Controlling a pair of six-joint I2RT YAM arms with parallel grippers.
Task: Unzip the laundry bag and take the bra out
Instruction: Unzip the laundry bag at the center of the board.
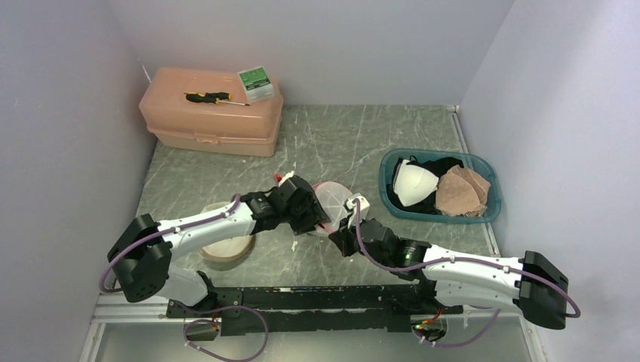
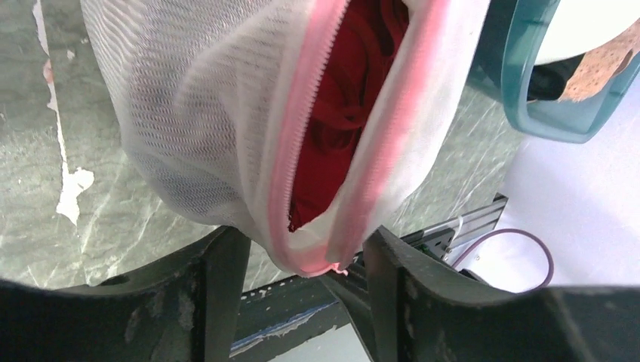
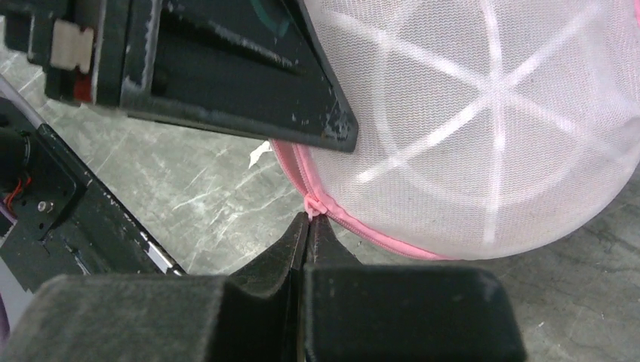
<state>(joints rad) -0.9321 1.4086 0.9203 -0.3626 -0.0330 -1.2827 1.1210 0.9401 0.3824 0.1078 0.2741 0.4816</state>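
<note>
The laundry bag [image 1: 333, 200] sits at the middle of the table [image 1: 340, 143], partly covered from above by both arms, but a good part of the white mesh shows there. The left gripper [image 2: 302, 249] comes in from 9 o'clock with its fingers parted on either side of the bag's lower end. Whether the pads press the mesh cannot be told. The zipper [image 2: 302, 128] gapes open in the left wrist view, its upper end cut off by the frame. Through the gap the bra [image 2: 355, 90] shows only as dark red folds inside the bag, and its shape is not readable.

The right gripper [image 3: 308, 226] reaches in from 4 o'clock, its fingertips closed tight on the pink zip pull [image 3: 314, 205], whose tab vanishes between them.

A teal basket [image 1: 434, 217] of clothes lies at 3 o'clock from the bag. A peach box [image 1: 211, 124] stands at 11 o'clock. A round beige thing [image 1: 226, 247] at 8 o'clock is half hidden under the left arm.
</note>
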